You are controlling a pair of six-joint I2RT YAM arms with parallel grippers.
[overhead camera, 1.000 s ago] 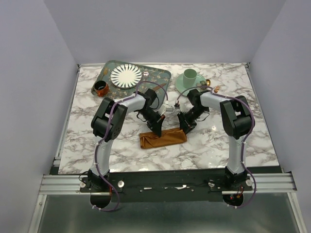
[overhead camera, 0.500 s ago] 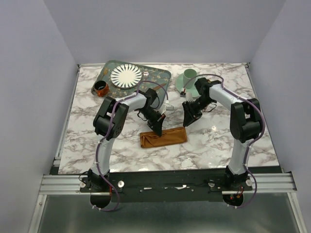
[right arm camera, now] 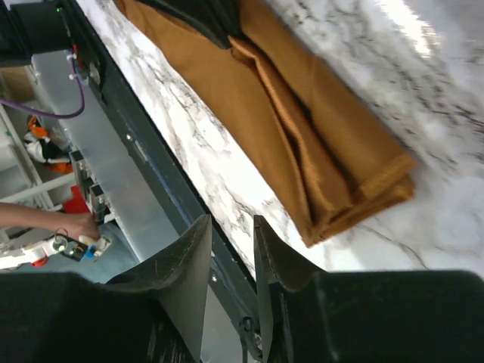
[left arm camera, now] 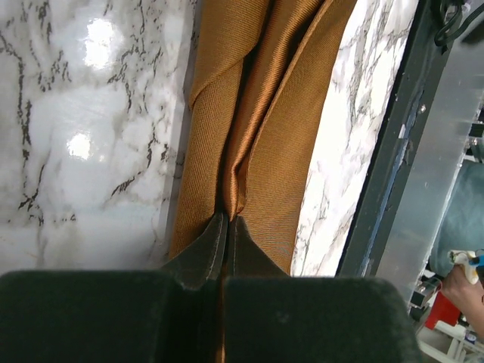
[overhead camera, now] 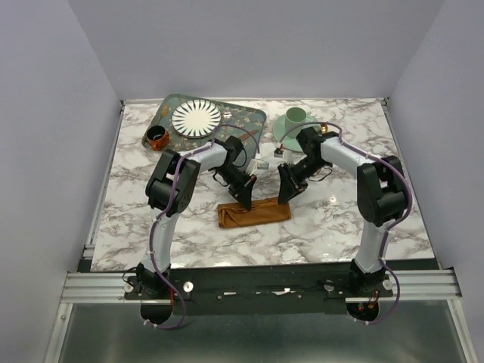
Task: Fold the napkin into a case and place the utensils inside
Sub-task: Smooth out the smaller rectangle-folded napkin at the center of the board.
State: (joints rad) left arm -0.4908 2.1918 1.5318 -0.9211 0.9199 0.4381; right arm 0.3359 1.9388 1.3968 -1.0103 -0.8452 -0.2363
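Case (overhead camera: 253, 215) lies folded flat near centre of the marble surface (overhead camera: 325, 227), long axis running 9-to-3 o'clock in top view. L hand (overhead camera: 246, 203) is down at its 12 o'clock edge, fingers fully together w/ a raised crease of cloth pinched betw. the tips. R hand (overhead camera: 285, 198) sits by the 2 o'clock end, fingers partly apart, nothing betw. them.

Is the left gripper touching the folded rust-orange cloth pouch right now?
Touching. The left wrist view shows the left gripper shut, its tips pinching a raised crease of the rust-orange cloth pouch.
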